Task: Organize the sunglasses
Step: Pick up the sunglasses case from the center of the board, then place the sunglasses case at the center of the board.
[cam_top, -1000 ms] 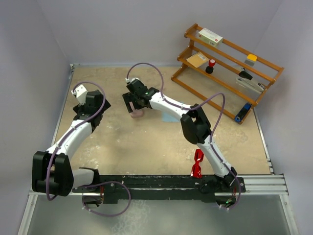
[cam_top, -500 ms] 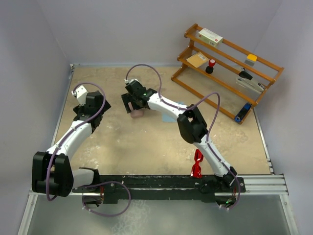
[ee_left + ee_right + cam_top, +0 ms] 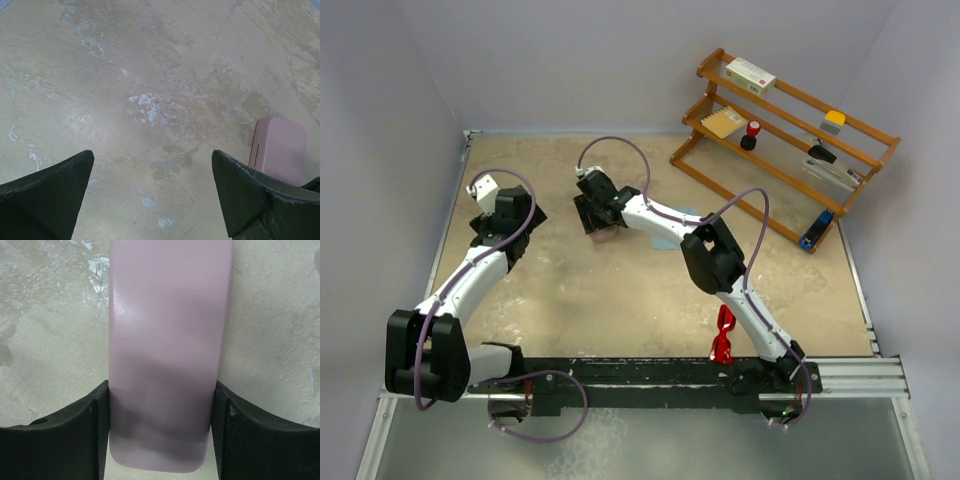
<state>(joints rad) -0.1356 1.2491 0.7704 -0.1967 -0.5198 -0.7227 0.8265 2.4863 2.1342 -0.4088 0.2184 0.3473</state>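
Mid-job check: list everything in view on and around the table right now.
sunglasses: one, red, near edge by the right arm's base
pink case: one, pale pink, far centre
cloth: one, light blue, under the right arm
rack: one, orange-brown wood, far right
box: one, white and green, top shelf
packet: one, tan, middle shelf
stamp-like item: one, red and black, beside packet
block: one, yellow and grey, top shelf
table: one, beige
left end effector: black, open, over bare table
right end effector: black, gripping pink case

Glossy sunglasses [image 3: 724, 335]; smooth matt case [image 3: 167, 355]
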